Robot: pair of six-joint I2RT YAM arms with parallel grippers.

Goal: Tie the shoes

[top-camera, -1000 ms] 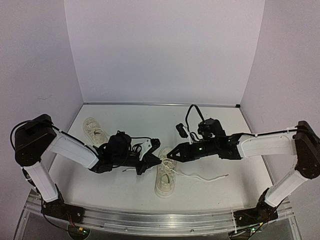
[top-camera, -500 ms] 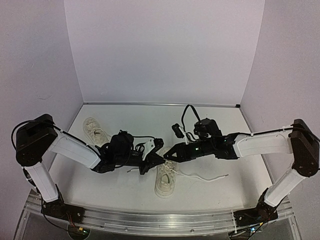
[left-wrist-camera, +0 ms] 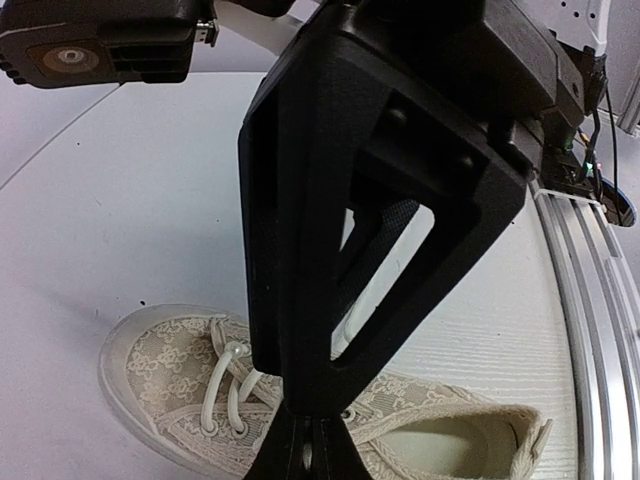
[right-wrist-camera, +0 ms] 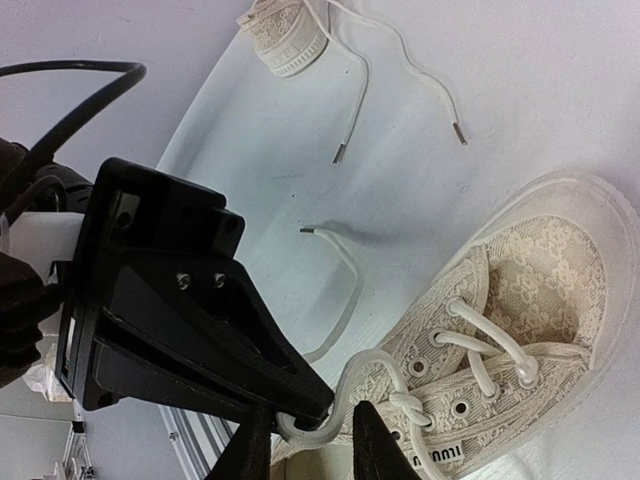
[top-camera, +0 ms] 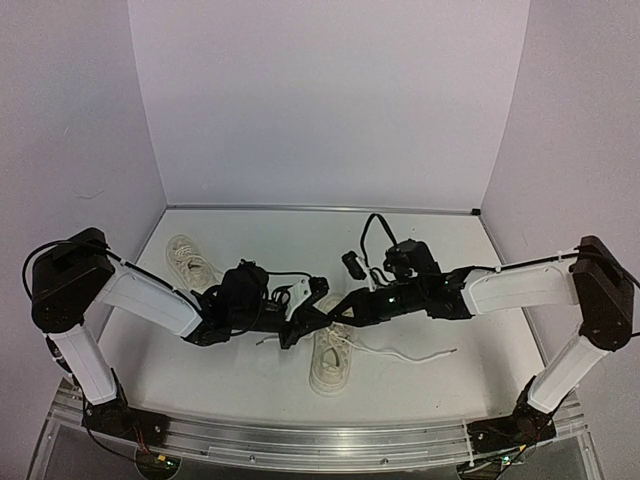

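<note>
Nearest to us on the white table (top-camera: 250,390) lies the near shoe (top-camera: 330,365). It sits directly under both grippers, which meet above its laced front half. From the left wrist we look down past the left gripper (right-wrist-camera: 306,404) onto the lacy upper, with the eyelets just beside the black tips and the open heel off to one side. We count two shoes, two grippers and one raised lace loop (right-wrist-camera: 368,362). The loop rises from the knot at the near shoe's eyelets and arches over to the left gripper. That gripper is clenched, its wedge-shaped tips pressed together on the end of the loop, so the loop is pinched and lifted off the shoe. The right gripper (right-wrist-camera: 312,452) comes in from the opposite side. Its two fingers (right-wrist-camera: 255,450) stand apart, one on each side of the strand just below the left gripper's tips. We see a clear gap between them and cannot tell whether either pad touches the lace, so nothing is gripped on this side. A loose lace (top-camera: 410,354) from the near shoe trails flat over the table, away from both grippers. Farther back on the left side rests the far shoe (top-camera: 190,260), well apart from both grippers, its two lace ends lying slack on the table.
</note>
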